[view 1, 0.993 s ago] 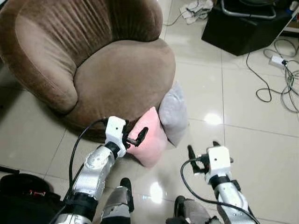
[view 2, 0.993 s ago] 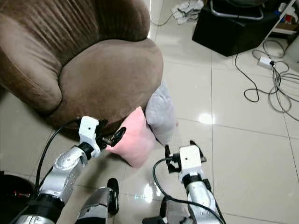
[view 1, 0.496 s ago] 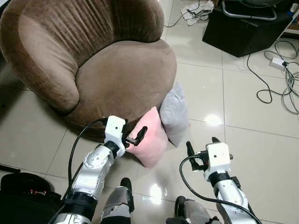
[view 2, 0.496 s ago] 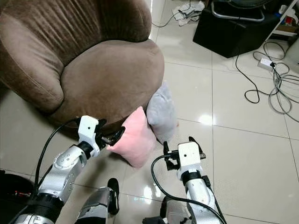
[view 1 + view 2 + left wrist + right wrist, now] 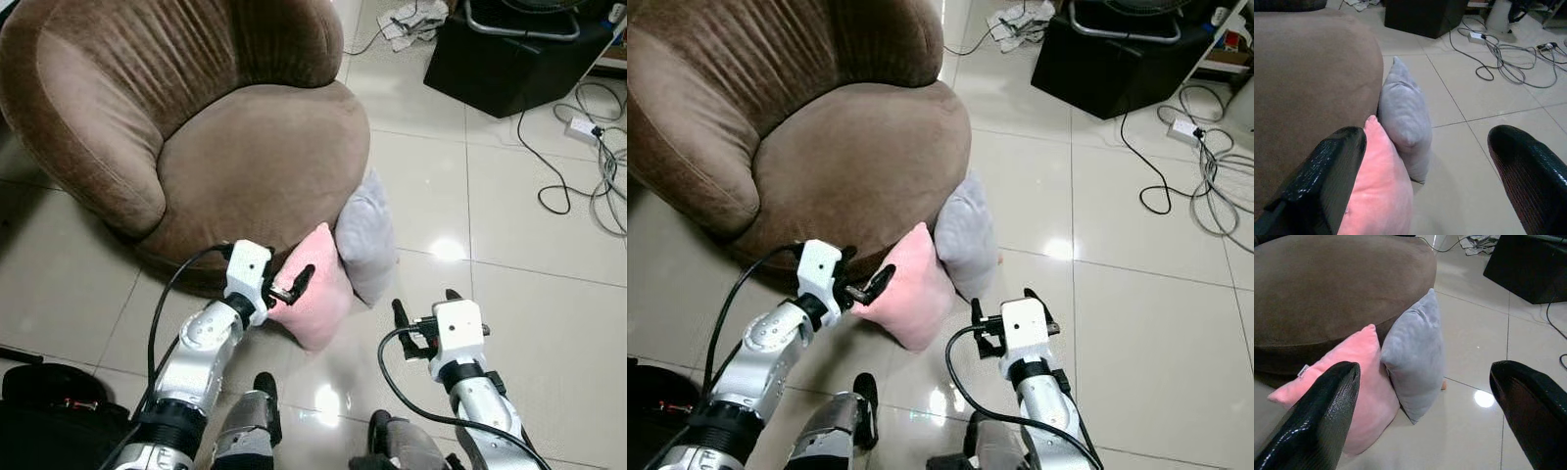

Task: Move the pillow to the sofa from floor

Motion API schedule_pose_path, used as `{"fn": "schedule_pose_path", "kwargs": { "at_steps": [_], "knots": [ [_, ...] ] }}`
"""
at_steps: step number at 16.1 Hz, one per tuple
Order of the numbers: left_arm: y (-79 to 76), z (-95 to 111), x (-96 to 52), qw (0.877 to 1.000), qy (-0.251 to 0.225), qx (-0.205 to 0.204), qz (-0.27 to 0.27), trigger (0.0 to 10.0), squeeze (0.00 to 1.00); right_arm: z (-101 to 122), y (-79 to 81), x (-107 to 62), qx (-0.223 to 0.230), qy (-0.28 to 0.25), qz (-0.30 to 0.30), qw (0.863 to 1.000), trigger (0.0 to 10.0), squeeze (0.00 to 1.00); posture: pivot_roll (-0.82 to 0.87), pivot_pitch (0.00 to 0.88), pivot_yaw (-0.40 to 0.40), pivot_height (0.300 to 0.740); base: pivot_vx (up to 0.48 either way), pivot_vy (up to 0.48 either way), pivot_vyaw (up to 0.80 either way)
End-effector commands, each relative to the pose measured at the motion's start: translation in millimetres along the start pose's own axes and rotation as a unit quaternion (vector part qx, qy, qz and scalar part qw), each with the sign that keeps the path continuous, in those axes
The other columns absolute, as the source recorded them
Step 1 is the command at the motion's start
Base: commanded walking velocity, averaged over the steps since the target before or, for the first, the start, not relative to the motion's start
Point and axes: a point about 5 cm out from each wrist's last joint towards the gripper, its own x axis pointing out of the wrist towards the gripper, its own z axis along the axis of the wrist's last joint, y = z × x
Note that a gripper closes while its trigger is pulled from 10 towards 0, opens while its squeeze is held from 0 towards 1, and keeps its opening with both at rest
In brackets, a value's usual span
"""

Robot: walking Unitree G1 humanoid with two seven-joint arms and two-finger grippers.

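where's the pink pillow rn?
In the head views, the pink pillow stands on the floor against the brown sofa base, touching the grey pillow, with the left tool at its near edge.

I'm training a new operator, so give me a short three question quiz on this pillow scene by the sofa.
1. True or false: the pink pillow already lies on the brown sofa seat.
2. Which gripper is nearest the pink pillow? A left gripper B right gripper
3. Fill in: the grey pillow leans against the ____.

Key: 1 false, it stands on the floor. 2 A. 3 sofa.
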Motion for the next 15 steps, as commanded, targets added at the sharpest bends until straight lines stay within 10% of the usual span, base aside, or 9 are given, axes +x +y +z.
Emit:
{"fn": "schedule_pose_path", "kwargs": {
  "at_steps": [1, 7, 15],
  "knots": [
    [0.5, -5.8, -4.7, 1.000, 0.009, 0.001, -0.003, 10.0, 1.00, -5.1, 0.2, -4.7, 0.000, 0.013, -0.001, 1.000, 10.0, 0.00, 0.01, 0.267, 0.012, 0.736, 0.000, 0.480, 0.00],
    [0.2, -4.2, -3.4, 1.000, 0.006, -0.002, -0.004, 10.0, 1.00, -7.9, -1.5, -3.9, -0.002, 0.015, 0.001, 1.000, 10.0, 0.00, 0.01, 0.260, 0.006, 0.736, 0.000, 0.480, 0.00],
    [1.6, -5.1, -2.6, 1.000, 0.012, 0.020, 0.000, 10.0, 1.00, -12.1, -1.8, -3.4, 0.006, 0.023, 0.001, 1.000, 10.0, 0.00, 0.01, 0.258, 0.004, 0.723, 0.000, 0.000, -0.11]
  ]
}}
